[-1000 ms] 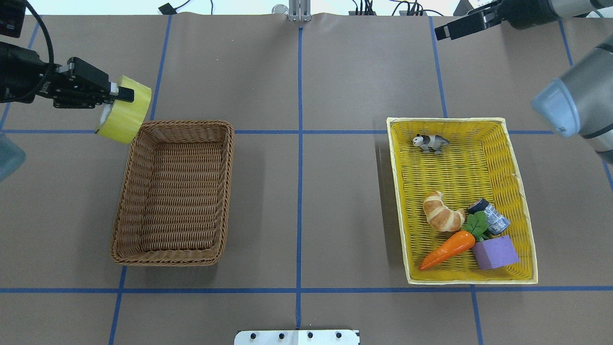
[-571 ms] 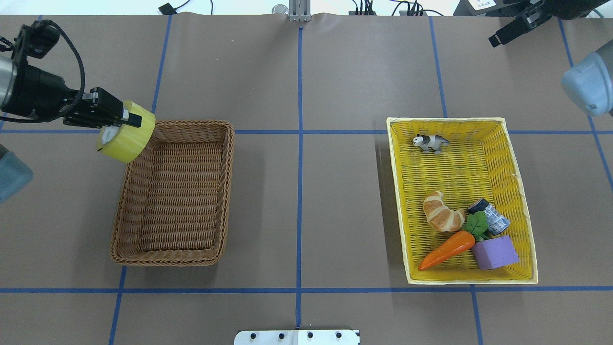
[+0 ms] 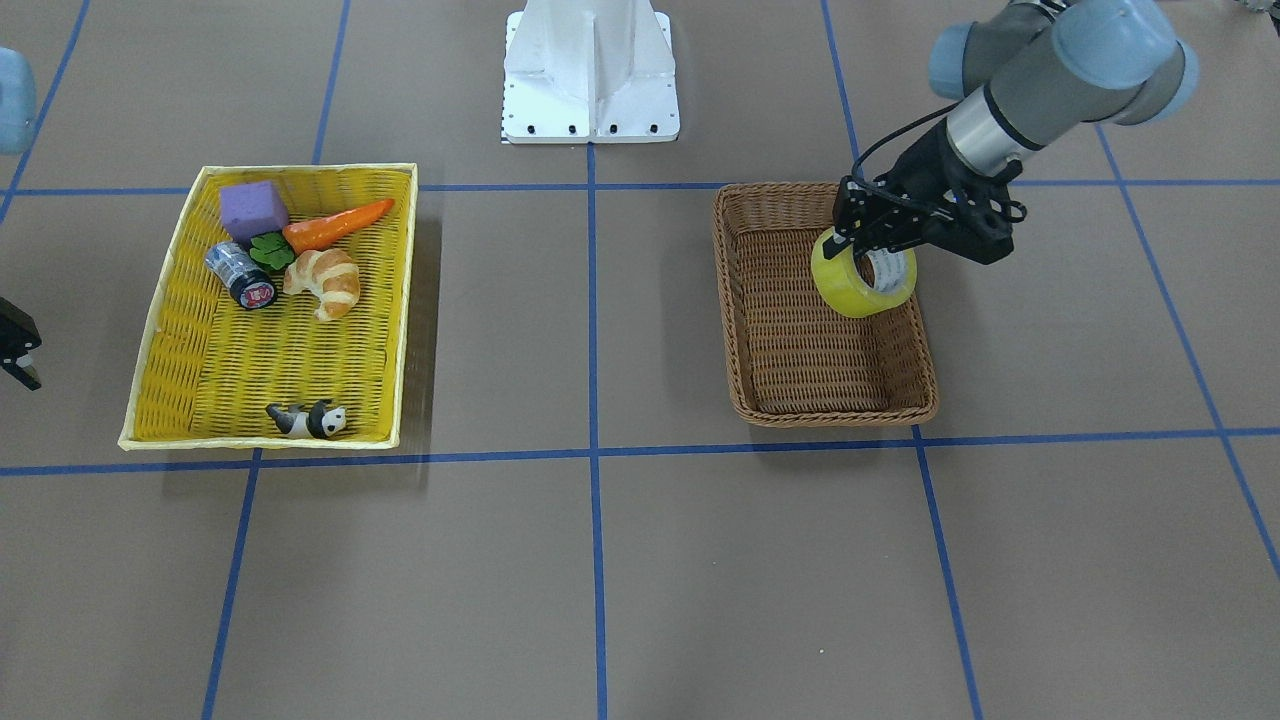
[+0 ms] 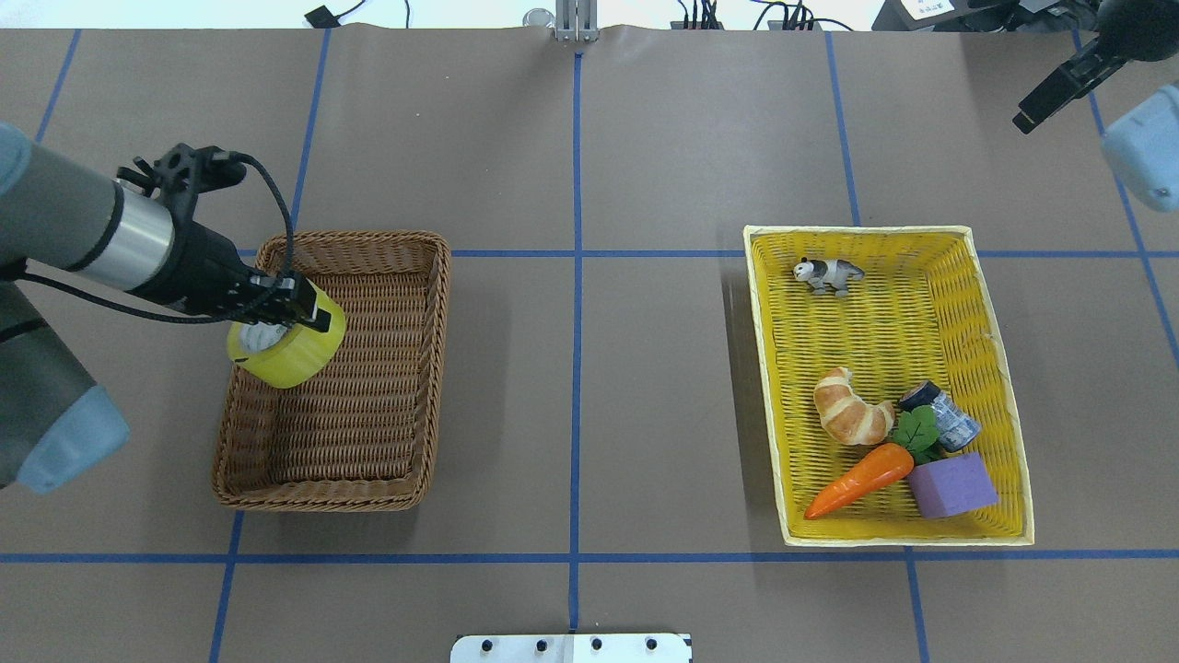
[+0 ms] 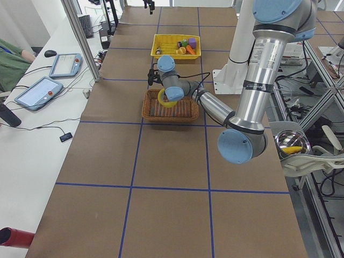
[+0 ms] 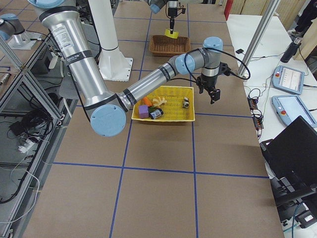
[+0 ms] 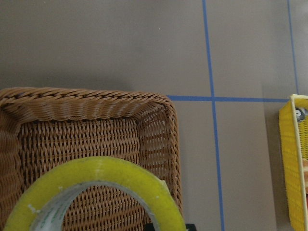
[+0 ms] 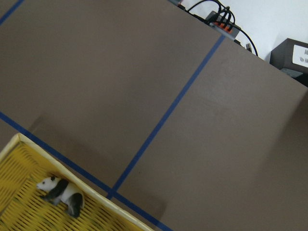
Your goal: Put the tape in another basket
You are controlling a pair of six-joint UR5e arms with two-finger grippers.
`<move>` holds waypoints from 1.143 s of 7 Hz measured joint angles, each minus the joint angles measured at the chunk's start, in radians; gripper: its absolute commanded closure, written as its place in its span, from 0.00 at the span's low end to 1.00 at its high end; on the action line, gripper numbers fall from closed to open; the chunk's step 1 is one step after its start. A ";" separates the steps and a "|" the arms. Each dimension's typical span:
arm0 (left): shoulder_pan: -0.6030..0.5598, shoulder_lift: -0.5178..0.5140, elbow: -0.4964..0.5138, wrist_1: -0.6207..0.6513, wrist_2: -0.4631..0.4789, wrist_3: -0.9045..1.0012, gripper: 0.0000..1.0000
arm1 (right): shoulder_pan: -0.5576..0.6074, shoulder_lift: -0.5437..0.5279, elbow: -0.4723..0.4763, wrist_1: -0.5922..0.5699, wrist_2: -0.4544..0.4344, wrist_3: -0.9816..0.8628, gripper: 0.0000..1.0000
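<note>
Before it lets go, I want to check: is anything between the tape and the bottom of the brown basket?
Nothing visible. The left claw holds the tape over the basket, and the weave below it lies bare.

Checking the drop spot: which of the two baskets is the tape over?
The deep brown wicker basket: the left gripper holds the tape above it. The shallow yellow basket holds only toys.

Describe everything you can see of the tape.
The tape is a wide roll of translucent yellow film on a whitish core, open through the middle. It hangs tilted in the left claw, which pinches its wall, over the left side of the basket. Nothing else visibly touches it.
</note>
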 measured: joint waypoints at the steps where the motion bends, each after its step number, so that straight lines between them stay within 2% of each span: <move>1: 0.055 -0.024 -0.064 0.175 0.066 0.054 1.00 | 0.000 -0.006 0.000 -0.009 -0.002 -0.005 0.00; 2: 0.101 -0.058 -0.097 0.288 0.114 0.082 1.00 | 0.001 -0.013 0.000 -0.011 -0.003 -0.007 0.00; 4: 0.157 -0.101 -0.085 0.360 0.167 0.095 1.00 | 0.002 -0.038 -0.004 -0.012 0.009 -0.007 0.00; 5: 0.166 -0.121 -0.051 0.365 0.192 0.099 0.61 | 0.002 -0.054 -0.005 -0.014 0.020 -0.007 0.00; 6: 0.169 -0.133 -0.019 0.364 0.203 0.102 0.02 | 0.006 -0.073 -0.006 -0.014 0.044 -0.006 0.00; 8: 0.170 -0.139 0.005 0.361 0.236 0.101 0.01 | 0.021 -0.137 0.006 -0.016 0.084 -0.006 0.00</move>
